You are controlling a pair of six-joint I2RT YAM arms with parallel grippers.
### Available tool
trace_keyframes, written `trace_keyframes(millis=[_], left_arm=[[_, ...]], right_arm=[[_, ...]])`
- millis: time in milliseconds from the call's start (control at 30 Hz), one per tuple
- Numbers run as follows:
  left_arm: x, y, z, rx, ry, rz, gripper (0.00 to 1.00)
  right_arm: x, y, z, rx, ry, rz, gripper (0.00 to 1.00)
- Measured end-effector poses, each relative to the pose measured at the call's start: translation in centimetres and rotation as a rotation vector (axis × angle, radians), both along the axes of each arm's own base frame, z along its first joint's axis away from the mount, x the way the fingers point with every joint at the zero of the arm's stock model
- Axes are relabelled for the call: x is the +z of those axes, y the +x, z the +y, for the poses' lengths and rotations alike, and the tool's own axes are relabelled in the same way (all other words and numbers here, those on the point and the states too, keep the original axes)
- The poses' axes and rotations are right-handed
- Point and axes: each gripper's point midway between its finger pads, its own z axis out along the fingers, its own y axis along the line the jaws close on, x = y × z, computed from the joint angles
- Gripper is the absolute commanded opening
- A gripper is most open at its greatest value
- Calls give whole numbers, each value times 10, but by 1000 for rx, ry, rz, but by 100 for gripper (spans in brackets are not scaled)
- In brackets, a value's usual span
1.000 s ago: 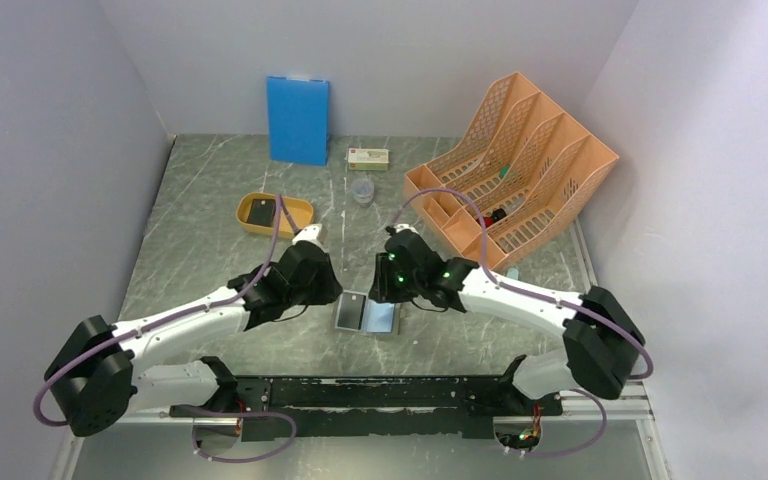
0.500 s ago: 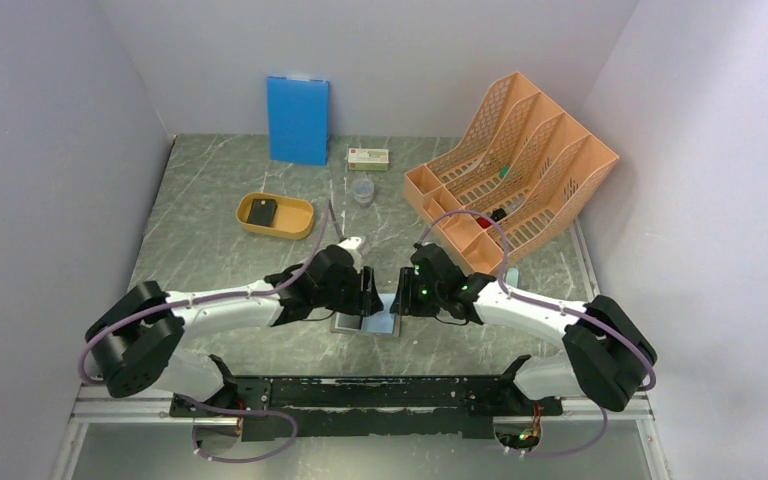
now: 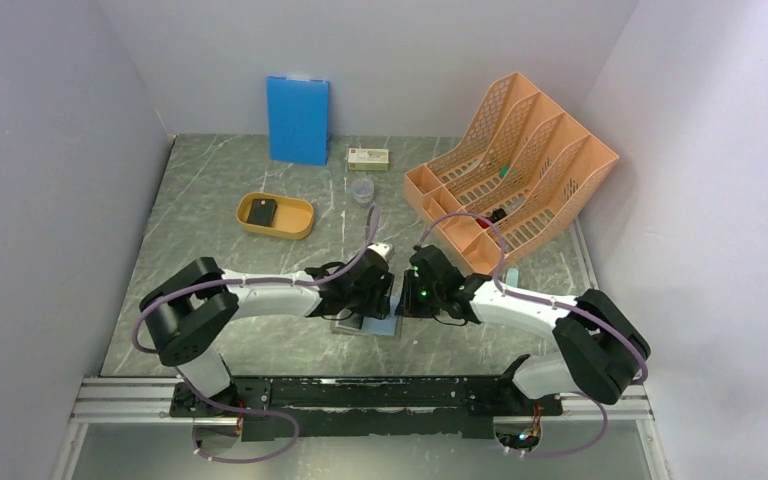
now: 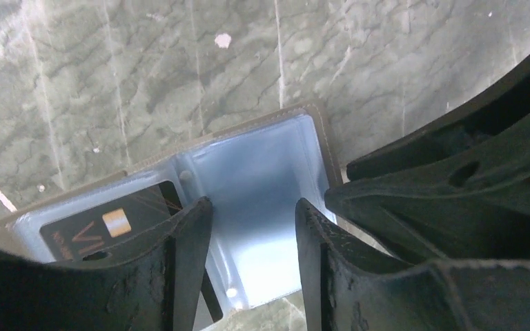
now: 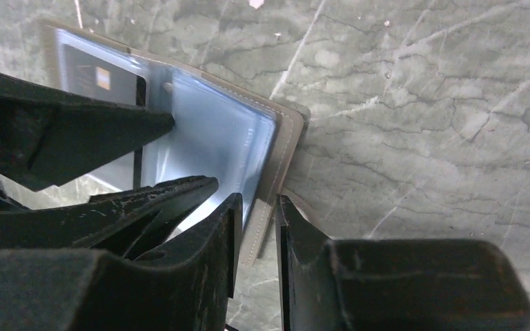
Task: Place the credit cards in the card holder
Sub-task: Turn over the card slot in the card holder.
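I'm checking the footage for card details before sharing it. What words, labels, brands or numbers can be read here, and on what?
"VI": pale orange letters on the dark credit card tucked in the card holder; the rest of the word is hidden.
Small print along that card's short edge: too blurred to read.
Label on the small box near the back wall: too small to read.
No other text shows.

Card holder [image 4: 255,179] on marbled table [image 3: 210,200]
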Motion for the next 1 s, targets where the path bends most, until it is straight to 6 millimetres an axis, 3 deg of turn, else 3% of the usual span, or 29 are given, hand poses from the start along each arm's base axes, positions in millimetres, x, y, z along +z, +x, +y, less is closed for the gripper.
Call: trace_keyframes(millis=[233, 567, 1000], left_arm=[[-3, 10, -3, 34, 53, -46, 49], [-8, 19, 1, 89, 117, -103, 5], [-9, 20, 2, 130, 86, -115, 5]], right_arm=[[-5, -2, -4, 6, -17, 2, 29], [0, 0, -7, 0, -23, -17, 34], [7, 1, -10, -8, -23, -38, 27]])
